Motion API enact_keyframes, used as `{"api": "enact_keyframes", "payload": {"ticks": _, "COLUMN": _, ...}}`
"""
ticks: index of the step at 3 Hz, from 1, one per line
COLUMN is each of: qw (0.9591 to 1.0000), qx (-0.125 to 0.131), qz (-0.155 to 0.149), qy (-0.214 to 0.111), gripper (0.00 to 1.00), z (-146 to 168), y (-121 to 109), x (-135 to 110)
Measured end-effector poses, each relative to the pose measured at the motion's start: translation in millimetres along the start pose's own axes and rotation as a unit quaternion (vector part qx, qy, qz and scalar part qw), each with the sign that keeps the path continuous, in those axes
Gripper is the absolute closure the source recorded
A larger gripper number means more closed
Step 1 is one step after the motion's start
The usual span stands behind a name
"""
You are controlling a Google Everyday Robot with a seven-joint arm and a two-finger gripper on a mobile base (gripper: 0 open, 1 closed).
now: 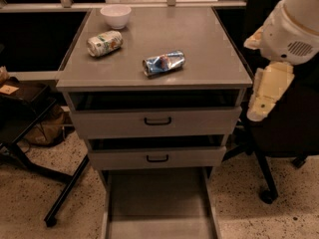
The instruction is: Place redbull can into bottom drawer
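Note:
The redbull can (163,62), blue and silver and dented, lies on its side near the middle of the grey cabinet's top (209,39). The bottom drawer (158,208) is pulled out at the foot of the cabinet, and its flat grey floor is bare. My gripper (263,96), a cream-coloured piece hanging from the white arm (291,26), sits off the cabinet's right edge. It is higher than the cabinet's top, to the right of the can and above its height, and touches nothing.
A white-and-green labelled can (104,43) lies on its side at the back left of the top, with a white bowl (115,15) behind it. Two upper drawers with black handles (157,121) stand slightly open. A black chair base (266,193) is at the right, and black legs (65,198) at the left.

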State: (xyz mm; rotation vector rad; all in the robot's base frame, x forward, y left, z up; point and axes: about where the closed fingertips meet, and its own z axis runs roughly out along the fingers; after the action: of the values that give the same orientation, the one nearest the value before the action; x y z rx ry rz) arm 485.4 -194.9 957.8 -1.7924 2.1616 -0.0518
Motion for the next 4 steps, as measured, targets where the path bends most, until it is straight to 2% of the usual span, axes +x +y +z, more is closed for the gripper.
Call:
{"api": "enact_keyframes", "payload": {"ticks": 2, "qw": 0.9978, "qx": -0.010, "qz": -0.054, "qy": -0.036, "gripper": 0.00, "z": 50.5, "y": -74.1, "x": -42.9}}
{"api": "enact_keyframes", "payload": {"ticks": 3, "qw": 0.9956, "qx": -0.017, "qz": -0.075, "qy": -0.055, "gripper": 0.00, "z": 70.9, "y": -100.2, "x": -64.5}}
{"api": "enact_keyframes", "payload": {"ticks": 4, "qw": 0.9927, "qx": -0.024, "qz": -0.088, "qy": -0.079, "gripper": 0.00, "z": 88.3, "y": -116.6, "x": -82.5}}
